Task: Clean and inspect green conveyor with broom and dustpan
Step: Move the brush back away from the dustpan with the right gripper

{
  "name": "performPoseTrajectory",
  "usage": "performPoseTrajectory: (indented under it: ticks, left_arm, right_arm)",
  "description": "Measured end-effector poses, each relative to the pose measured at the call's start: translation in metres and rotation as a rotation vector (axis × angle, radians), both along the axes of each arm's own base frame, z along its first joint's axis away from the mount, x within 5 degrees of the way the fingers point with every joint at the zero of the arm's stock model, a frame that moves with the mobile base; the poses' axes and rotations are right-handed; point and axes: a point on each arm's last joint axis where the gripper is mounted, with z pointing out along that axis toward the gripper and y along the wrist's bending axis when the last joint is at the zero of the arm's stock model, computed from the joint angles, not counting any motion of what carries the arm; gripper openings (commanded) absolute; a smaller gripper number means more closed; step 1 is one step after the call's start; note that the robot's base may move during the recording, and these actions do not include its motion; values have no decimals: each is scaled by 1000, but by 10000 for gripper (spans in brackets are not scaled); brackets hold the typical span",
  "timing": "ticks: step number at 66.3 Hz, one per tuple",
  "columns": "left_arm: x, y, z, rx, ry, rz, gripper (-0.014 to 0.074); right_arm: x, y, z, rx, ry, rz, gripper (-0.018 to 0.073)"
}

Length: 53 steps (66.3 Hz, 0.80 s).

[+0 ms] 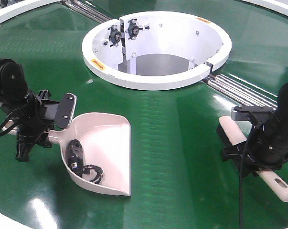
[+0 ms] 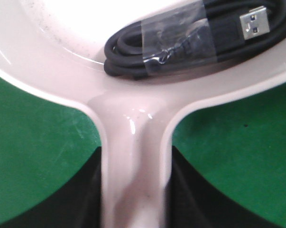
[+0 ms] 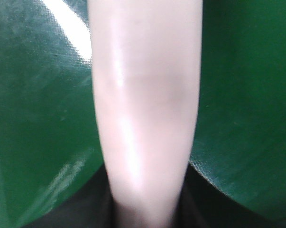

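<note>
Front-facing exterior view showed one green conveyor (image 1: 172, 157) and one white ring housing (image 1: 155, 78) at its centre. One dustpan (image 1: 108, 143) sat on the belt at left, mouth toward the right. Two dark cable coils (image 1: 84, 164) lay inside it, one of them banded in clear wrap. The left gripper (image 1: 44, 134) was clamped on the dustpan's handle. In the left wrist view, dark fingers (image 2: 86, 190) pressed both sides of the handle (image 2: 135, 156), and one USB plug (image 2: 254, 23) showed on the bundle. One broom (image 1: 232, 133) lay low over the belt at right, hang hole toward the near edge. The right gripper (image 1: 249, 157) gripped its middle. The right wrist view showed the beige handle (image 3: 145, 95) pinched between the jaws. Contact between bristles and belt could not be told.
</note>
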Motion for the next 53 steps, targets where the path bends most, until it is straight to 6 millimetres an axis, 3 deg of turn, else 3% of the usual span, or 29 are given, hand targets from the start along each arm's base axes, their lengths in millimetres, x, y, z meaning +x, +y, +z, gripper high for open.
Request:
performPoseTrajectory:
  ticks: [31,53]
  left_arm:
    - [0,0,0,0,0,0,-7]
    - [0,1,0,15,-3,-1,45]
  right_arm:
    - [2,2,-21,1,108,74,59]
    - [0,2,-21,0,133,93,217]
